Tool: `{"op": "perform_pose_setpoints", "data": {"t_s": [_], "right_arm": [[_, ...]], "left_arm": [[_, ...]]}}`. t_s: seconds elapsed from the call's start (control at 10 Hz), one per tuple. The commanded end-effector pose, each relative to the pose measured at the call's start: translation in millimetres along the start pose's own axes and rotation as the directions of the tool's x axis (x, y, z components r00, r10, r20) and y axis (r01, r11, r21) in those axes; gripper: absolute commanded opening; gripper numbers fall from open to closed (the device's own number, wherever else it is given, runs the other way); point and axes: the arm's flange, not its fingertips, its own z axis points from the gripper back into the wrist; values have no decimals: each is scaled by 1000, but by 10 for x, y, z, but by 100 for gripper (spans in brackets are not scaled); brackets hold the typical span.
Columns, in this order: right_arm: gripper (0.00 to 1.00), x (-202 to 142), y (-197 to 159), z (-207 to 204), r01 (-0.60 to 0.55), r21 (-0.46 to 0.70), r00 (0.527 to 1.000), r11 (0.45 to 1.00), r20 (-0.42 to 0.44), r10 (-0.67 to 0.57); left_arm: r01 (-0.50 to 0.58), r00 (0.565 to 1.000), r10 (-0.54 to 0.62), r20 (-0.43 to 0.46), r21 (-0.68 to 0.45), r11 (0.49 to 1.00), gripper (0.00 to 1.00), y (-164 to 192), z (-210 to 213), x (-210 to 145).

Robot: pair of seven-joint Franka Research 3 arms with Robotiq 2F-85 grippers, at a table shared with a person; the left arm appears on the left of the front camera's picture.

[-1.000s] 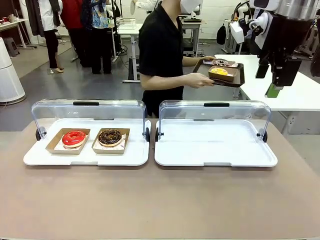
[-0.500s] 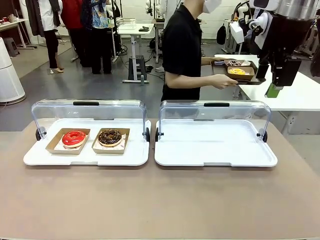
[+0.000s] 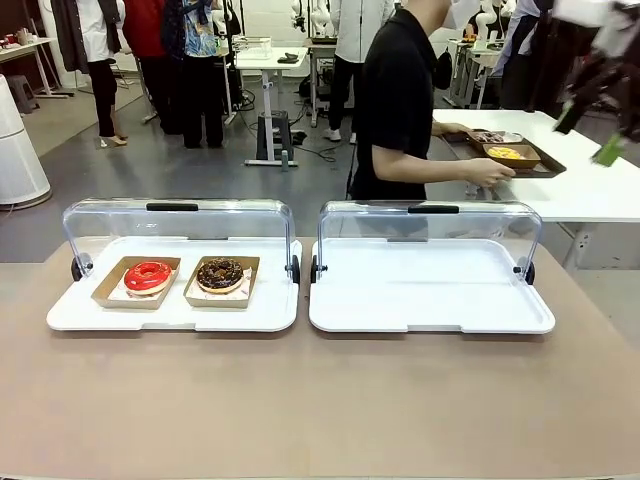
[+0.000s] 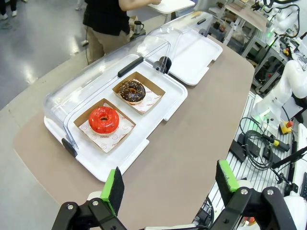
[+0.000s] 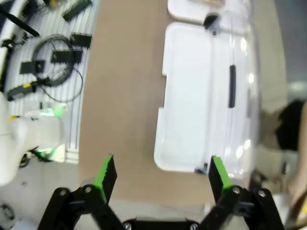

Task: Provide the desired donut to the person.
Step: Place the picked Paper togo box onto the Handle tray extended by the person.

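Note:
A red-glazed donut (image 3: pixel 148 276) and a chocolate donut (image 3: pixel 220 274) sit in brown paper boxes on the left white tray (image 3: pixel 170 315), under its raised clear lid. From the left wrist view the red donut (image 4: pixel 103 120) and the chocolate donut (image 4: pixel 132 91) lie far below my left gripper (image 4: pixel 170 184), which is open and holds nothing. The person (image 3: pixel 400 100) in black stands at the far side, resting a brown tray (image 3: pixel 520 160) with a yellow donut on the white table behind. My right gripper (image 3: pixel 588 135) is high at the right, blurred, and open (image 5: pixel 162 172) with nothing in it.
The right white tray (image 3: pixel 430 290) has its clear lid raised and nothing on it; it is also below my right gripper (image 5: pixel 192 96). Brown tabletop (image 3: pixel 320 400) stretches in front of both trays. Bystanders stand far back at the left.
The person walked to the right and brought the brown tray down onto the far white table. My right gripper swung up and to the right and is motion-blurred.

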Motion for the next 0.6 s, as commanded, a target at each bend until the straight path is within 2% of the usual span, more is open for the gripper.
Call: {"op": "perform_pose_setpoints", "data": {"t_s": [0.0,0.1,0.2,0.3,0.5], "right_arm": [[100,-549,-312,201,32,138,946,990,317,-75],[100,-925,-334,216,91,95,898,991,421,-123],[100,-1194,-300,189,164,44,874,985,456,-166],[100,-1420,-287,122,243,41,855,969,462,-234],[100,-1749,-228,-11,255,48,830,966,502,-244]], "left_arm": [[19,1000,-19,23,-10,1000,100,-5,1,-1],[19,1000,-19,23,-10,1000,100,-5,1,-1],[19,1000,-19,23,-10,1000,100,-5,1,-1],[19,1000,-19,23,-10,1000,100,-5,1,-1],[19,1000,-19,23,-10,1000,100,-5,1,-1]]}}
